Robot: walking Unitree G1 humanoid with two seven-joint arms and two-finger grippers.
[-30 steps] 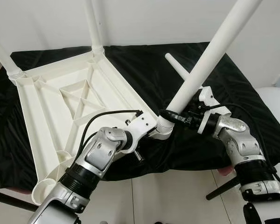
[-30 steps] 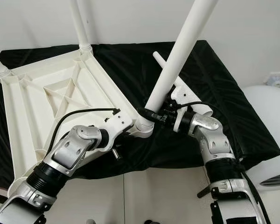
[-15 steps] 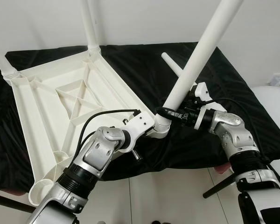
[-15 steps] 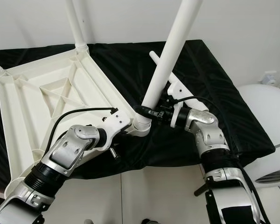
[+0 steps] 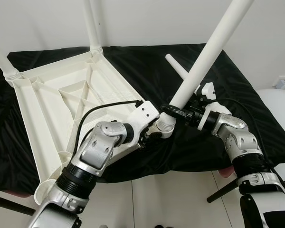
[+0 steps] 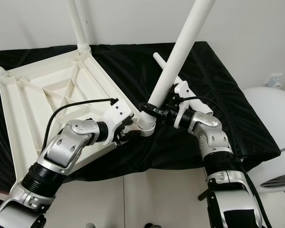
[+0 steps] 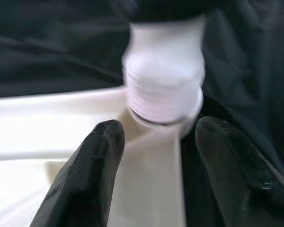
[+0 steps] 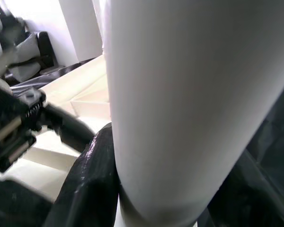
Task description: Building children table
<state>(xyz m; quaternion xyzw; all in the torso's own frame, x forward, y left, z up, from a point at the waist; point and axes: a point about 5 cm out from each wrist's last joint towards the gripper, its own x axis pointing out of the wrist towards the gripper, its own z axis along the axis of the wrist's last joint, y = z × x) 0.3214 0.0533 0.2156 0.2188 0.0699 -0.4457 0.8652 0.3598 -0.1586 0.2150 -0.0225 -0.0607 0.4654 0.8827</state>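
Left eye view: upturned white table top (image 5: pixel 52 104) on black cloth (image 5: pixel 237 80), two legs already standing at its far corners. Right gripper (image 5: pixel 176 112) clamped on the lower end of a third table leg (image 5: pixel 199 71), which slants up and away from the fingers; leg foot meeting the corner socket (image 5: pixel 164 124) just below the grip. Left gripper (image 5: pixel 149 134) just beside that same socket, on the near edge of the top. Spare leg (image 5: pixel 178 69) lying on the cloth beyond the right gripper.

Right eye view: same layout, leg visibly tilted rather than square to the top.

Left wrist view: two black fingers (image 7: pixel 90 179) spread apart, flanking the ribbed end of the leg at the socket ahead, not closed on anything.

Right wrist view: white leg shaft held between the dark fingers (image 8: pixel 92 179), table top ribs beyond.

Likely step: seating the third leg. Next move probably calls for straightening the leg upright over the socket, then pressing or twisting it home while bracing the corner.
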